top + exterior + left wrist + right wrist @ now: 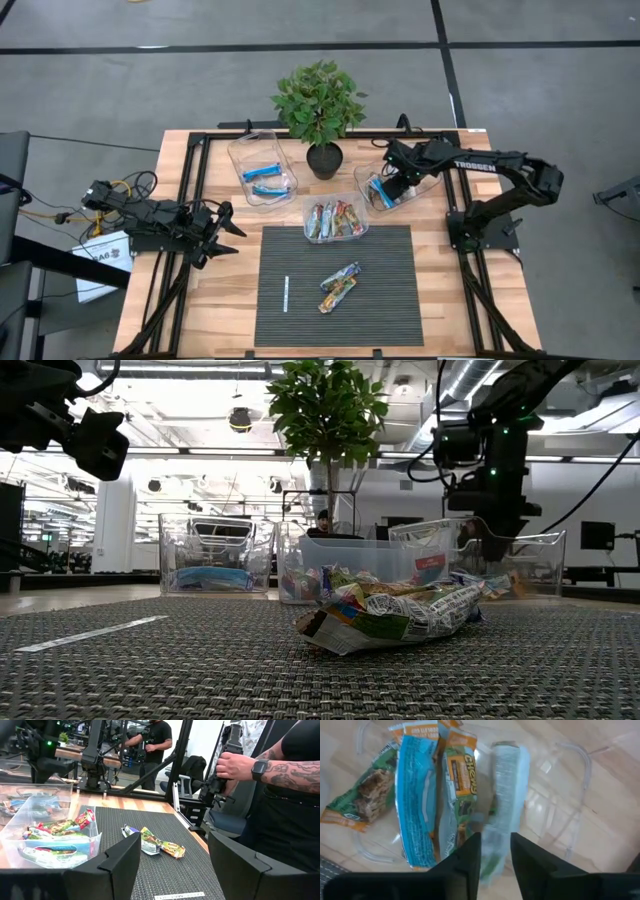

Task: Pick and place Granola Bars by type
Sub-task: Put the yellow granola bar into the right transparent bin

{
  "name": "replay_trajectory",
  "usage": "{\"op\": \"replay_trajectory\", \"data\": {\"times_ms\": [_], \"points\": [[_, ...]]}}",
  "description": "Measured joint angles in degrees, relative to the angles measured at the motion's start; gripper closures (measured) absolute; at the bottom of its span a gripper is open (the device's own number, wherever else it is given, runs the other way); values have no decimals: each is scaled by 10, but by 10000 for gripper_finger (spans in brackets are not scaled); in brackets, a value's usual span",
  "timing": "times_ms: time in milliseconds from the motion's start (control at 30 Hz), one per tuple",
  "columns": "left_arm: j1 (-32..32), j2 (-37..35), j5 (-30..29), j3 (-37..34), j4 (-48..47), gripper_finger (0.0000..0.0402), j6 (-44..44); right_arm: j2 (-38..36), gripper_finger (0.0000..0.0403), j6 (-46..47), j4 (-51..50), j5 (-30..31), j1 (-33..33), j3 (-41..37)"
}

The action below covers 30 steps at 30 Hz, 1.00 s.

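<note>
Starting at the dark ribbed mat (400, 300): two crinkly green-gold and silver wrapped granola bars (339, 287) lie touching on it, right of a thin white stick (286, 293). At the mat's far edge sits a clear plastic tub (335, 219) packed with red-orange-yellow multicoloured bars. Beyond it and left, another clear tub (262, 168) holds two shiny blue bars. Right of the leafy potted plant (320, 110) past the mat, the right gripper (494, 854) hangs inside a third tub (383, 188), fingers parted with a pale silvery bar (506, 810) between them; real grip or not, can't tell. Blue and green bars beside it overlap. The left gripper (228, 231) waits left of the mat, fingers spread, holding nothing.
</note>
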Motion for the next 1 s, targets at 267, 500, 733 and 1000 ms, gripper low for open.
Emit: {"op": "replay_trajectory", "data": {"times_ms": [267, 500, 733, 1000], "points": [[0, 0, 0, 0, 0, 178, 1, -5, 264, 0, -7, -6, 0, 0], [0, 0, 0, 0, 0, 178, 1, -55, 255, 26, 26, -38, 3, 0], [0, 0, 0, 0, 0, 178, 1, -118, 261, 78, 83, -71, 27, 0], [0, 0, 0, 0, 0, 178, 1, -186, 263, 127, 220, -117, 57, 0]]}}
